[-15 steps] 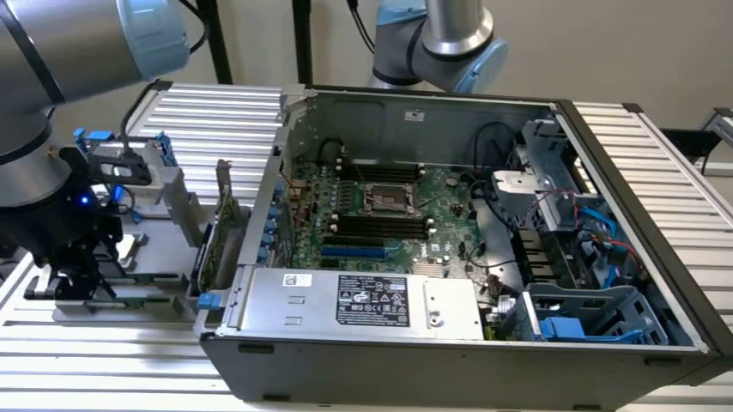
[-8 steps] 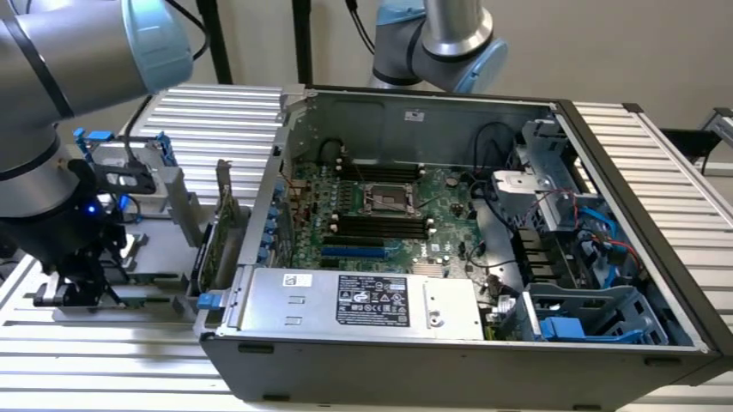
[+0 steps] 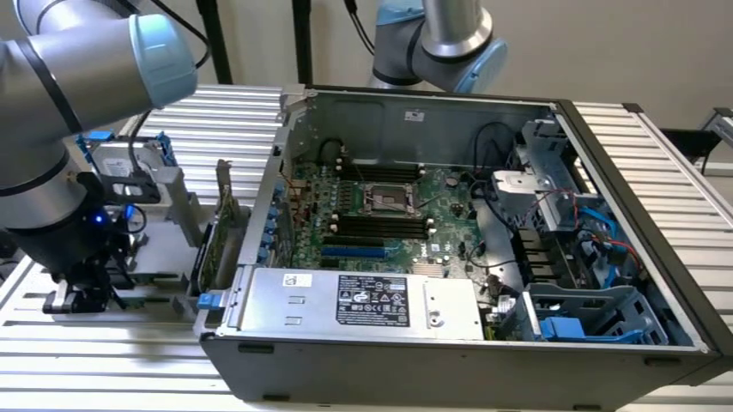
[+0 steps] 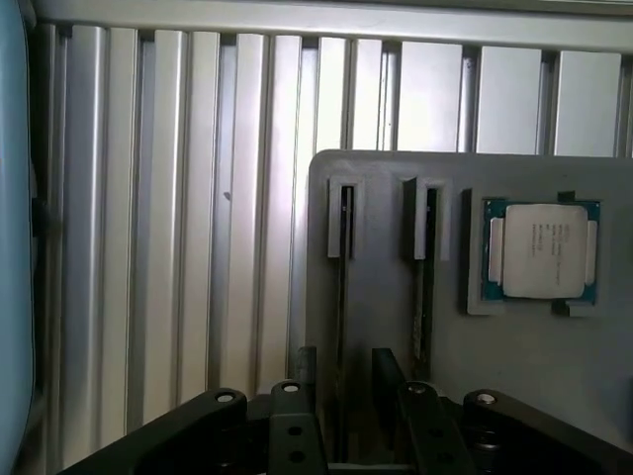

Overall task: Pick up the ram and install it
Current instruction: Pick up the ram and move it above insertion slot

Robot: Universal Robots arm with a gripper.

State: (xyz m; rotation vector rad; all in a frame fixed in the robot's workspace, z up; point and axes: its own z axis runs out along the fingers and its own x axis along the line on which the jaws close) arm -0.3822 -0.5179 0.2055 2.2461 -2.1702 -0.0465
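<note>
Ribbed metal table [image 4: 148, 247] below, the tool [image 4: 346, 364] hangs part open over the ram [image 4: 343, 267], gripping nothing.

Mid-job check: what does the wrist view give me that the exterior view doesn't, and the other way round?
Wrist view: a grey tray with the ram standing edge-on in a slot, in line with the gap between the open fingers, a second stick beside it, and a processor chip in a recess. Exterior view: the open computer case, its motherboard, the power supply and the arm. Both: the ribbed metal table and the gripper, low outside the case.
</note>
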